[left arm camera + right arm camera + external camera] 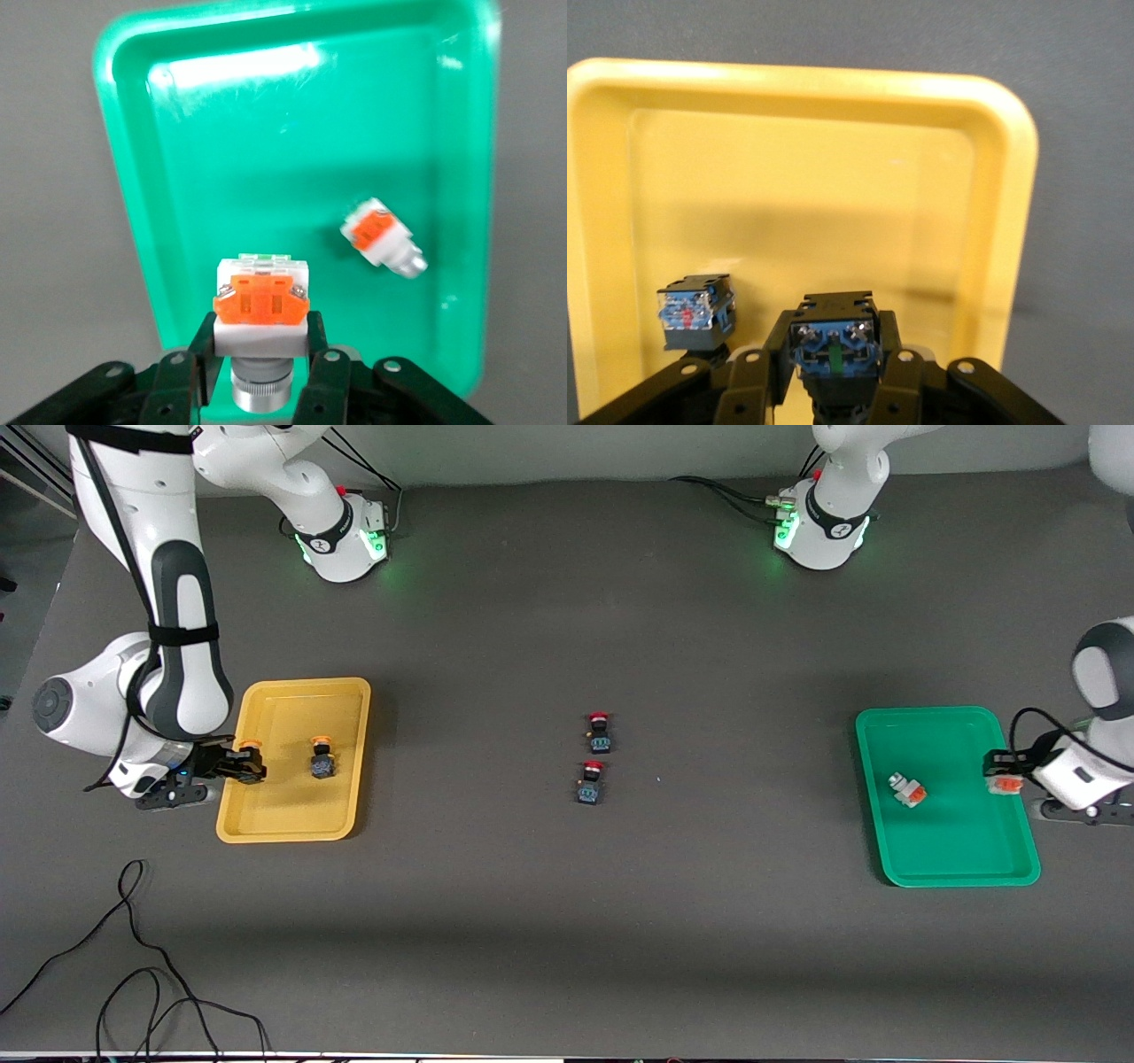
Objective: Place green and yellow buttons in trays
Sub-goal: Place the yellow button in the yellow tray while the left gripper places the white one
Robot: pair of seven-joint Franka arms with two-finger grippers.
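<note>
The right gripper [241,764] hangs over the shallow rectangular yellow plastic tray [297,831] at its edge toward the right arm's end of the table [567,921], its fingers clamped on a small button with a yellow-orange round cap and black-blue body [834,348]. Just beside this gripper, resting inside the same tray, lies a second yellow-capped black-blue button [322,757]. The left gripper [1004,772] is over the rim of the shallow rectangular green plastic tray [961,872] at the left arm's end of the table, closed on a white-grey button with an orange block [260,305]. Near it, lying tilted on the green tray's floor, is another white-grey button with an orange block [907,789]. Well apart from both grippers, mid-table between the trays, sit two red-capped black-bodied buttons [599,732], one close to the other.
</note>
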